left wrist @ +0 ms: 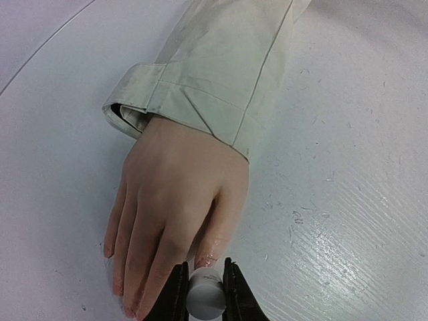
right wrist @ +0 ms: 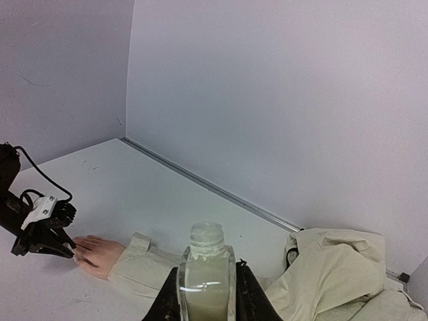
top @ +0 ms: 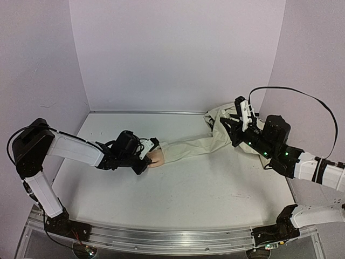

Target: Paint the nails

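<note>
— What's the biggest thing on that white tabletop (top: 178, 189)?

— The beige cloth sleeve (top: 188, 148). It runs from a bunched heap at the far right down toward left of centre. A peach fake hand (top: 156, 158) sticks out of its cuff, palm down, flat on the tabletop.

— And the robot's own hands?

— The left hand (top: 144, 162) sits right at the fingertips, clenched on a small white stub (left wrist: 206, 299). The right hand (right wrist: 206, 297) is raised over the heap, well apart from the other. It grips a clear bottle (right wrist: 206, 274) of milky liquid with its neck uncapped.

— Can you make out the nails?

— Not from overhead, they're too small. The left wrist camera gets them close: the nails (left wrist: 207, 259) are tiny and pinkish at the fingertips. The one just beside the stub glistens.

— And the right wrist camera?

— It shows the bottle's open neck plainly, which the overhead view doesn't. The fake hand is only a small peach shape far off, next to the left hand.
</note>
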`<state>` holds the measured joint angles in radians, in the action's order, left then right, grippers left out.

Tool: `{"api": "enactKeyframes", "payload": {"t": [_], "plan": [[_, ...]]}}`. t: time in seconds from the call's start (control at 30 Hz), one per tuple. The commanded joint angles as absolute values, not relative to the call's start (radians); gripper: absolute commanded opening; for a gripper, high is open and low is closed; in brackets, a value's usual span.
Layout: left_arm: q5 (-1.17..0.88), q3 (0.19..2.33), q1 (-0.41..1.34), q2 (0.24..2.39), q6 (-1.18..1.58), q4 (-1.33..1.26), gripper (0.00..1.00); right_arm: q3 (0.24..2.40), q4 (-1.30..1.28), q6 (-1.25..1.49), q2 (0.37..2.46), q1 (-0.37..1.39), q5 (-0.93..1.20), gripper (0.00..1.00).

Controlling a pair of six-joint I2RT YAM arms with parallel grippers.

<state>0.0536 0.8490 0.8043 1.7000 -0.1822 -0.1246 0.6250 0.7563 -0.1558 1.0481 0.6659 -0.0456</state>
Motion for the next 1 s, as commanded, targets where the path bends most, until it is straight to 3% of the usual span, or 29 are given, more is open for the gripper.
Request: {"api": "enactKeyframes", "payload": {"t": [0.0, 0.97], "plan": [[0.041, 0.89, 0.81, 1.716, -0.173, -0.172, 0.0, 0.632, 0.846, -0.141, 1.038, 0.661, -0.045, 0.0], [0.166, 0.806, 0.807, 1.678, -0.19, -0.176, 0.0, 0.639, 0.846, -0.143, 1.042, 0.661, -0.043, 0.0]]}}
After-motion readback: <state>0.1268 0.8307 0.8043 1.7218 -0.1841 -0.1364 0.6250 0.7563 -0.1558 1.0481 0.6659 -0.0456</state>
